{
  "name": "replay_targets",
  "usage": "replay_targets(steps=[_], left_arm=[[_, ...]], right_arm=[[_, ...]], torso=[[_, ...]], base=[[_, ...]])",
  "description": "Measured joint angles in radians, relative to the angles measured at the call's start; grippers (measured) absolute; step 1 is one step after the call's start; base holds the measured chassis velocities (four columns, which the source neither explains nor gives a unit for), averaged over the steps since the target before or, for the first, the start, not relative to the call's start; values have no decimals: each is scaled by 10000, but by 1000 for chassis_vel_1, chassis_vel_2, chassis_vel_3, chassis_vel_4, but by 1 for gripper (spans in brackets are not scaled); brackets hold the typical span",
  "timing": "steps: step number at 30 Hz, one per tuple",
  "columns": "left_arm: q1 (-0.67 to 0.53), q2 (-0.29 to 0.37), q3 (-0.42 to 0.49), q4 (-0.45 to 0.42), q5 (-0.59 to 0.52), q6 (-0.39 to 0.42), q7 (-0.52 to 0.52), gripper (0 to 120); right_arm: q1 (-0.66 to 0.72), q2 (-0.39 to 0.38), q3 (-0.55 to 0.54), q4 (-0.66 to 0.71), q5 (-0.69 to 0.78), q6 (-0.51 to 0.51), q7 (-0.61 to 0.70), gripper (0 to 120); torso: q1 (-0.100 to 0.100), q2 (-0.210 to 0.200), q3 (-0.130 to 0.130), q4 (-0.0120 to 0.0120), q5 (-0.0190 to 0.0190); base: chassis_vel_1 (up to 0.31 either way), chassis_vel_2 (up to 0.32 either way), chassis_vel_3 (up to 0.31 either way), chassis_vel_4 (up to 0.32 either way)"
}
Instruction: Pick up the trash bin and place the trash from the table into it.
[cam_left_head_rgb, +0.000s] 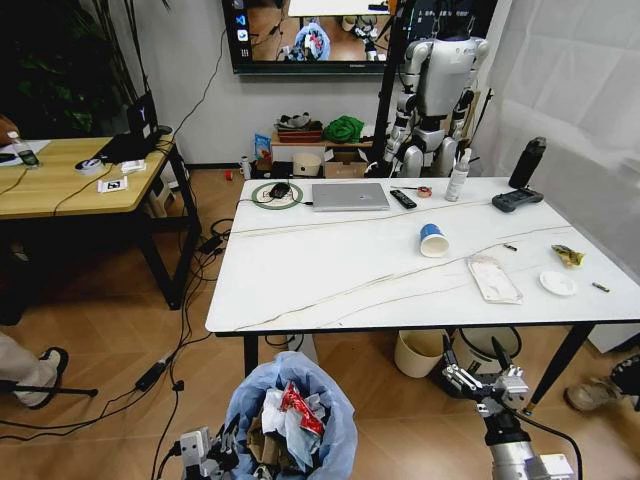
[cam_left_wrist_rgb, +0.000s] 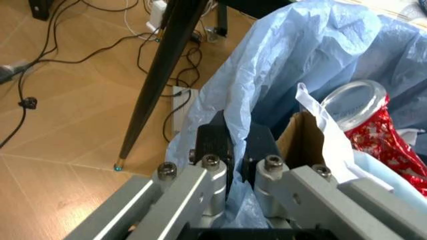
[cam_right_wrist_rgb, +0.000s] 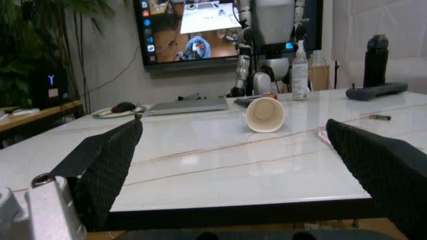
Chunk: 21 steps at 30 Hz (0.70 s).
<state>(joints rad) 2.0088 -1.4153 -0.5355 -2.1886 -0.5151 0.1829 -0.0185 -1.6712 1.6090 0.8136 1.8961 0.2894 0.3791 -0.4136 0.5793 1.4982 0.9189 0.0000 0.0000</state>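
**Operator:** Where's the bin, and what am I holding it by?

**Spotter:** Your trash bin (cam_left_head_rgb: 290, 420) sits low in front of the robot, just off the near edge of the bench (cam_left_head_rgb: 330, 280). Your left end effector (cam_left_wrist_rgb: 235, 150) is clamped on the bag's rim fold, blue plastic pinched between the black pads. I'd judge it light, but the bag is thin, soft and slippery, so you're gripping film more than wall; it could slide or tear under a jerk. It already carries cardboard, white paper and a red wrapper (cam_left_wrist_rgb: 373, 135).

**Operator:** And the rest of the trash?

**Spotter:** On the bench's right half: the paper cup (cam_left_head_rgb: 433, 240) lies on its side, the flat packet (cam_left_head_rgb: 494, 278) nearer you, the small plate (cam_left_head_rgb: 558, 283) beside that. The cup is light and crushable and will roll; take it across its body. The packet lies flat, so an edge is your best hold.

**Operator:** Right arm?

**Spotter:** Your right end effector (cam_left_head_rgb: 484, 375) is held in front of the bench's near edge, a little above the top, fingers spread wide and empty, the cup well ahead of it.
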Motion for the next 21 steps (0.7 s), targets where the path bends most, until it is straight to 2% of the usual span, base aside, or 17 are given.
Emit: replay_targets(steps=[21], left_arm=[[81,-245,51,-2,255,-57,19,0]], right_arm=[[226,-8,-108,-151,358,-46,-80,100]], torso=[[0,0,0,0,0]], base=[[-44,-34,37,38]])
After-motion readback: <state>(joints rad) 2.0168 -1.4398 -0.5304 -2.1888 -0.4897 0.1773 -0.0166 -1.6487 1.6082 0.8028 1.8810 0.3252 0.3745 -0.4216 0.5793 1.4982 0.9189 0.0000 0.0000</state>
